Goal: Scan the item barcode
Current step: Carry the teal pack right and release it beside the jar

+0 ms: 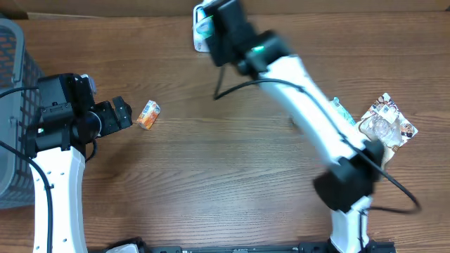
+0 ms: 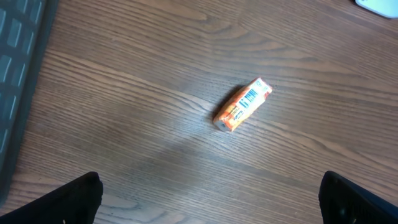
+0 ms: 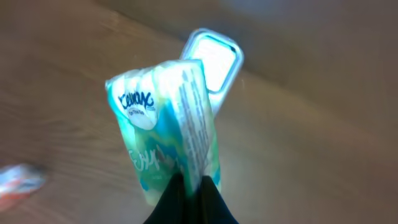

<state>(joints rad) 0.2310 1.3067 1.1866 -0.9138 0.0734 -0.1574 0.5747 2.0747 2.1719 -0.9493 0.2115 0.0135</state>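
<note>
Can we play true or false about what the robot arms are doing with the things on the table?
1. The right gripper pinches a teal and white tissue pack. True.
2. The left gripper holds the orange packet. False: it is open, and the packet lies on the table in front of it.
3. The tissue pack is close to the white scanner. True.
4. The orange packet is in the basket. False: it lies on the wood, outside the basket.
</note>
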